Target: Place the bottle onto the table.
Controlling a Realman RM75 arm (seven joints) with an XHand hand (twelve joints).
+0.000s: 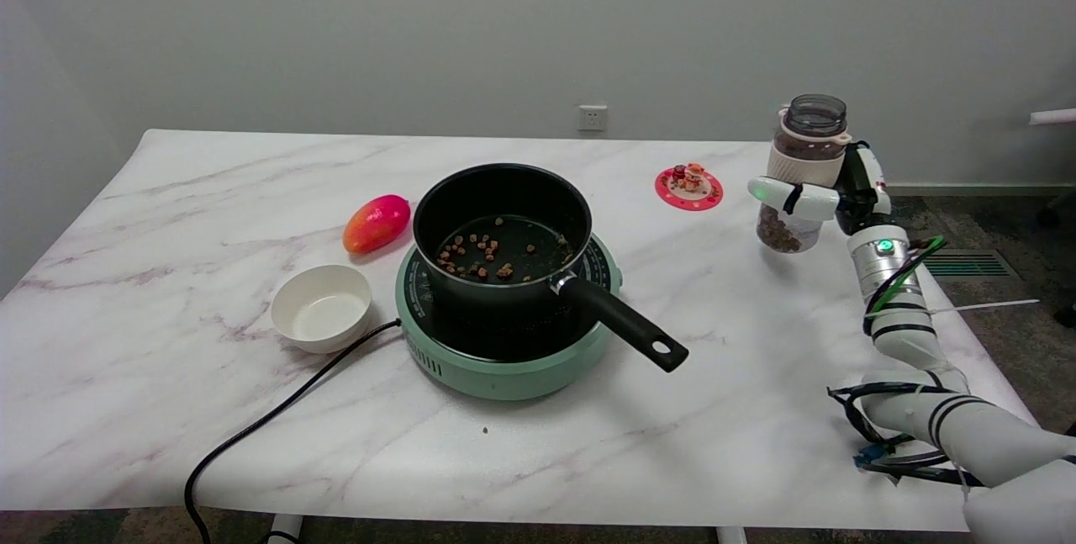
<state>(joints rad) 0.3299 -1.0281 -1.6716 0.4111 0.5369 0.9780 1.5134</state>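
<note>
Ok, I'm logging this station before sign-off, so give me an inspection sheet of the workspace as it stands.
Surface: marble-pattern table, a few crumbs in front of the cooker.
Job's things: bottle, upright, part-filled with brown pieces, at the table's right side.
Clutter: black pot with brown pieces on green cooker; white bowl; mango; pink coaster with small figures.
Grippers: right robot hand holds the bottle.
Cables: black cord runs from the cooker off the table's front edge.
Surroundings: wall socket; floor vent.
</note>
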